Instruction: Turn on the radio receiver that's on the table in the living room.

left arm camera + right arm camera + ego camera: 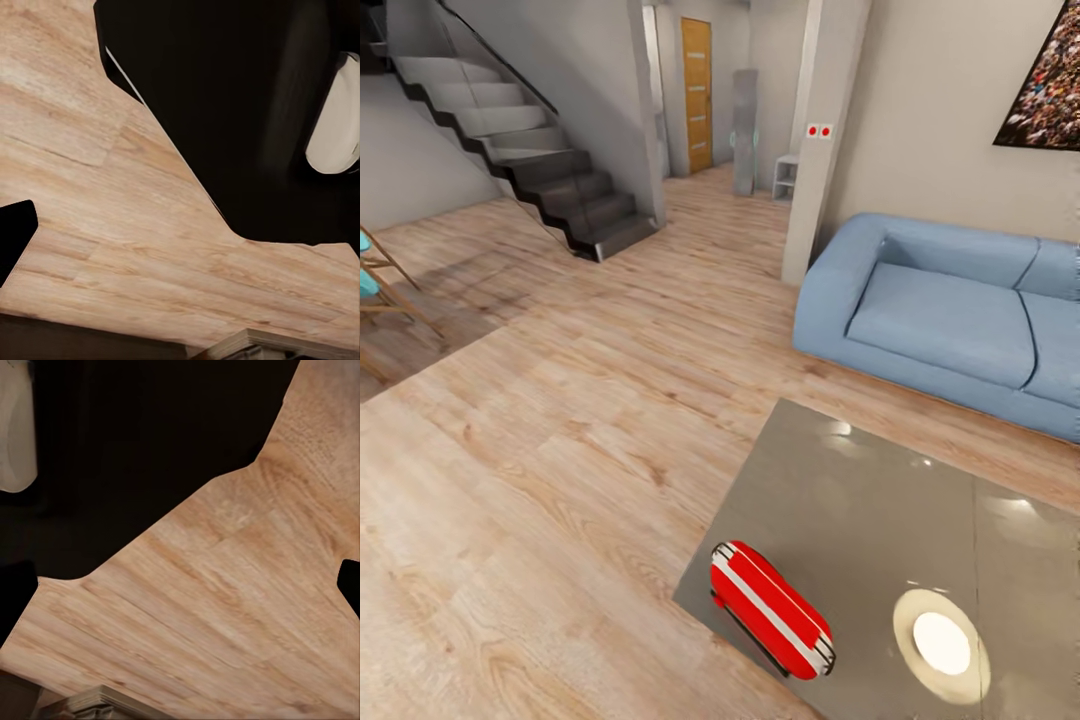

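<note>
In the head view, the radio receiver [770, 608], a red oblong case with white stripes, lies on its side near the left front corner of the low table [860, 490], whose glossy grey-beige top mirrors a round ceiling light [942, 642]. The left wrist view looks down on wood floor past the robot's black body, with one dark fingertip [15, 236] at the frame's edge; the left gripper [180, 236] looks open and holds nothing. In the right wrist view, the right gripper [180, 596] is open, its fingertips [15, 600] wide apart over bare floor.
A pale-blue sofa [950, 315] stands behind the table under crowd-picture wall art [1050, 85]. A beige pillar [825, 140] rises by the sofa's left arm. Dark stairs [540, 160] climb at the back left, and a wooden chair [380, 290] sits at the left edge.
</note>
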Available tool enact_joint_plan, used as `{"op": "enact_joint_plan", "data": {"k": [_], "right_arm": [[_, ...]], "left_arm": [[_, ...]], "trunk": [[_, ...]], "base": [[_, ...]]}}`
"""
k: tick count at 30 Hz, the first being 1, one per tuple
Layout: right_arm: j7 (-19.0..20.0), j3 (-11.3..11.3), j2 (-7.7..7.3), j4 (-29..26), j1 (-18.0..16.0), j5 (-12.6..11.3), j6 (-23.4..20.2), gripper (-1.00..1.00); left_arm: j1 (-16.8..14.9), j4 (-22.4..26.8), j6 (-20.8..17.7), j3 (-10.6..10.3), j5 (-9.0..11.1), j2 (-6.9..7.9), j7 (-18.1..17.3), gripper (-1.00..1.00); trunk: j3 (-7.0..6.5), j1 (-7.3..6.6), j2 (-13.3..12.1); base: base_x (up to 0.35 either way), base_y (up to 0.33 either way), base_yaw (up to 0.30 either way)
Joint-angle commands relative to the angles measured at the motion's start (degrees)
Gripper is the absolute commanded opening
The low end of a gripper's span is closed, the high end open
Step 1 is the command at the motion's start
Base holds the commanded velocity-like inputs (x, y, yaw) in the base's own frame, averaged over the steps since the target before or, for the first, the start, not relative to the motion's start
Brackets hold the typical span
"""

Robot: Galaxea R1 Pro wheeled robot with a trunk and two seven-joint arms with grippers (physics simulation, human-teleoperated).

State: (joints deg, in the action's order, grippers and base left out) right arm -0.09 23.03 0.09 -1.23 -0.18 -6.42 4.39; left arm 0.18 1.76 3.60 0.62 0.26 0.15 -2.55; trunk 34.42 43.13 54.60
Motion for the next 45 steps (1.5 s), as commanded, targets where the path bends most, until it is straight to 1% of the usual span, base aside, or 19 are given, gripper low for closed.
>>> {"op": "enact_joint_plan", "data": {"k": [1,13,45], "right_arm": [[0.00,0.00,0.00,0.00,0.00,0.00,0.00,1.00],[0.00,0.06,-0.06,0.00,0.00,0.04,0.03,1.00],[0.00,0.09,-0.17,0.00,0.00,0.04,0.00,1.00]], "left_arm": [[0.00,0.00,0.00,0.00,0.00,-0.01,0.00,1.00],[0.00,0.00,0.00,0.00,0.00,-0.01,0.00,1.00],[0.00,0.00,0.00,0.00,0.00,0.02,0.00,1.00]], "trunk": [[0.03,0.00,0.00],[0.23,0.00,0.00],[3.12,0.00,0.00]], "base": [[0.000,0.000,-0.106],[0.000,0.000,-0.016],[0.000,0.000,0.000]]}}
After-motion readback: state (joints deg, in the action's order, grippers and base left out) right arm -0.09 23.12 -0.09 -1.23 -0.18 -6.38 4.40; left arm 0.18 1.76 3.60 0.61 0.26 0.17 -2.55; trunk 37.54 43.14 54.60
